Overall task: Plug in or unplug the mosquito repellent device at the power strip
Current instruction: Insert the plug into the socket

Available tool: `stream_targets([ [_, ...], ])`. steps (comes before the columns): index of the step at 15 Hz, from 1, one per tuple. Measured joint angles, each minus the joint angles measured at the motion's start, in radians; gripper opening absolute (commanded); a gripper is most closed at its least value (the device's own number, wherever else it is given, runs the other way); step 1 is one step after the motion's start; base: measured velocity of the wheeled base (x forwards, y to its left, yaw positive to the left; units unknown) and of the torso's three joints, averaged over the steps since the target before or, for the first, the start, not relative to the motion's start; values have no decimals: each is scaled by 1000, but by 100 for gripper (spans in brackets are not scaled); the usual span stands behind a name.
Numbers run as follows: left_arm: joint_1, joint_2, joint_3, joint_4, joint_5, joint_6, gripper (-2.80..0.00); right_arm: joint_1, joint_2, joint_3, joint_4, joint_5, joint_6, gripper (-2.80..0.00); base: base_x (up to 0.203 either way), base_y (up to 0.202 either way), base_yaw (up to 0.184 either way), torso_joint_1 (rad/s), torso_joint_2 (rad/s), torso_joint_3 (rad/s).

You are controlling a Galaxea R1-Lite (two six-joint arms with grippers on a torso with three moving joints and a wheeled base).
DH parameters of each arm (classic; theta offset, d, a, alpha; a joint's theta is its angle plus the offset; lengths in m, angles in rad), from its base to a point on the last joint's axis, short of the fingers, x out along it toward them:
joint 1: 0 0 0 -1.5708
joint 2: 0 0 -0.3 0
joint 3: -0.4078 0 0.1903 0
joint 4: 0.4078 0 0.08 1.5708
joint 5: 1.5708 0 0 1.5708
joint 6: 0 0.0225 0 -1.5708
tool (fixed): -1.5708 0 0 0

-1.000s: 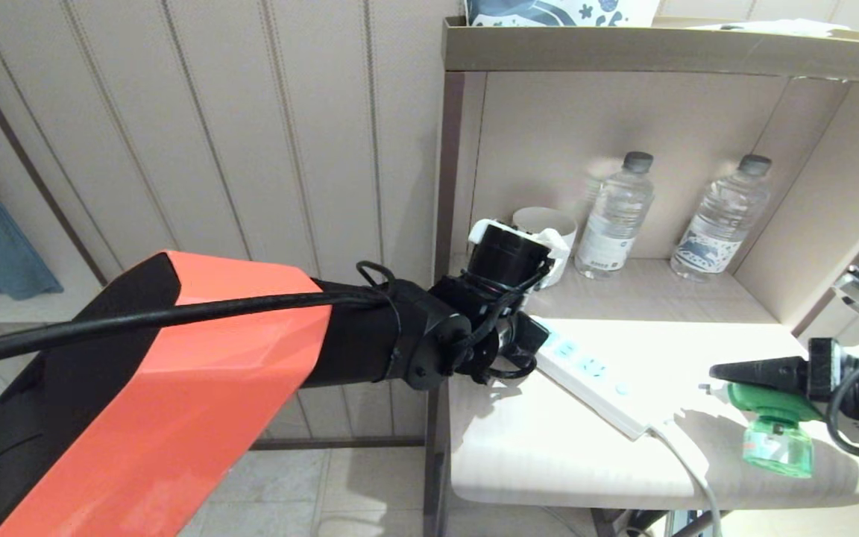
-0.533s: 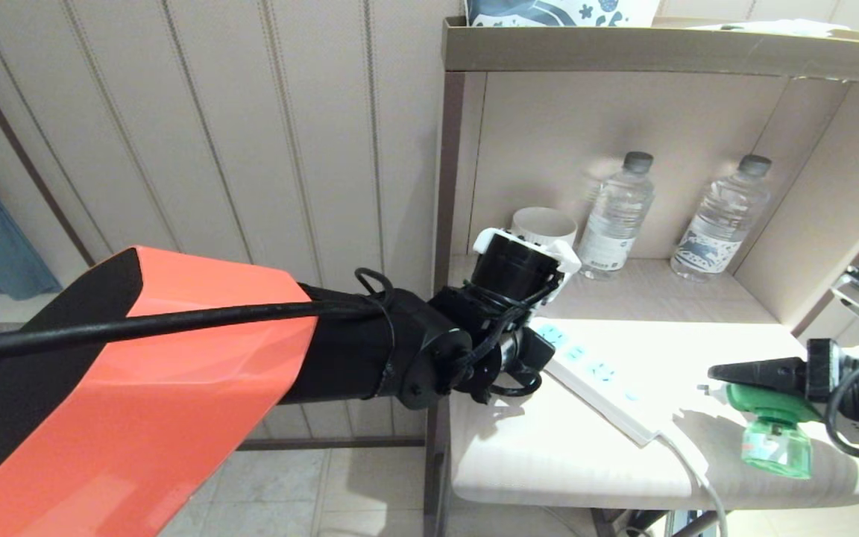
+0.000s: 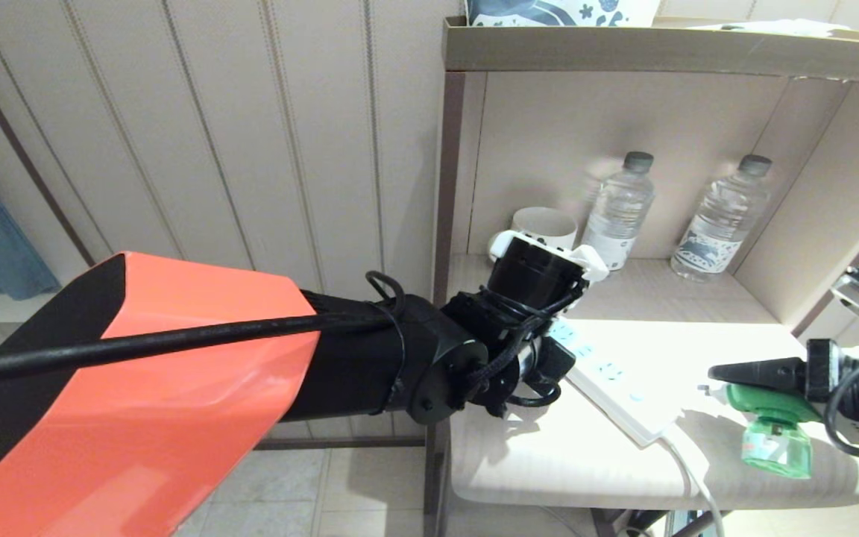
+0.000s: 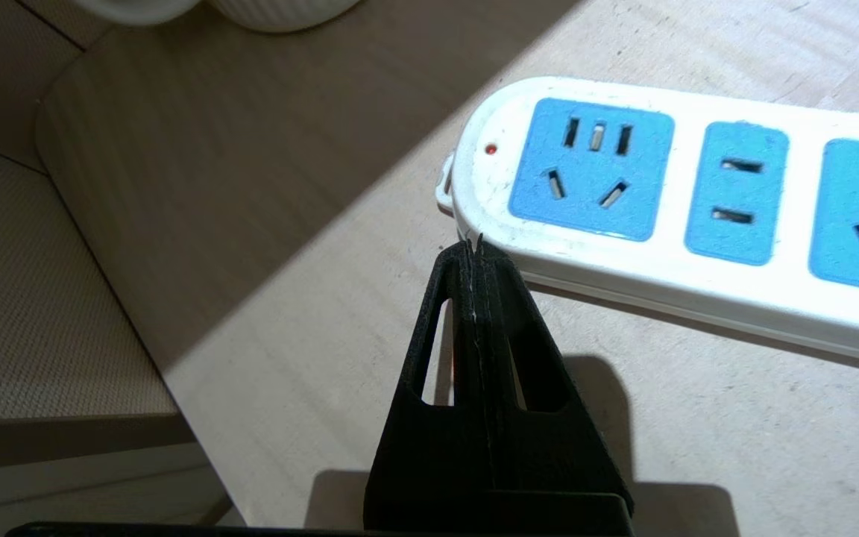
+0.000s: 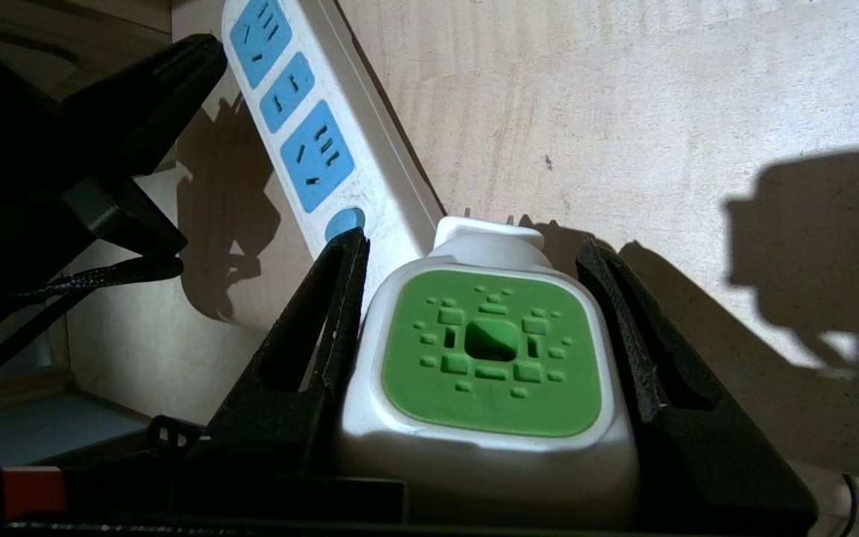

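Your right gripper (image 5: pixel 474 298) was clamped on the mosquito repellent device (image 5: pixel 485 350), one finger on each side of its white body, holding it just above the shelf (image 3: pixel 549 447), near the power strip's corded end. The power strip (image 4: pixel 668 194) lay diagonally on the shelf, its sockets unoccupied. Your left gripper (image 4: pixel 474 250) had its fingers pressed together, empty, its tip at the strip's far end beside the red indicator light (image 4: pixel 491 149).

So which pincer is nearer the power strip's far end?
Left. The left pincer, shut, sits at the power strip end; the right pincer holds the repellent near the strip's cord end.
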Motion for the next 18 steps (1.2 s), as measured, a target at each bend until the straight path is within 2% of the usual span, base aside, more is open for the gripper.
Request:
stream_targets([
  [4, 16, -45, -2, 0, 26, -20, -280, 0, -1, 0, 0, 0, 1, -280, 0, 0, 0, 0, 0, 0],
  [6, 24, -106, 67, 1, 33, -31, -280, 0, -2, 0, 0, 0, 1, -280, 0, 0, 0, 0, 0, 0],
  [10, 25, -311, 375, -23, 71, -60, -280, 1, -7, 5, 0, 0, -2, -280, 0, 0, 0, 0, 0, 0],
  [13, 36, -520, 643, -90, 135, -110, -280, 2, -10, 9, -1, 20, -2, -280, 0, 0, 0, 0, 0, 0],
  [16, 134, -761, 829, -81, 265, -137, -280, 4, -21, 19, -2, 27, -5, -280, 0, 0, 0, 0, 0, 0],
  [18, 271, -923, 939, -15, 373, -169, -280, 9, -26, 33, -3, 27, -18, -280, 0, 0, 0, 0, 0, 0],
])
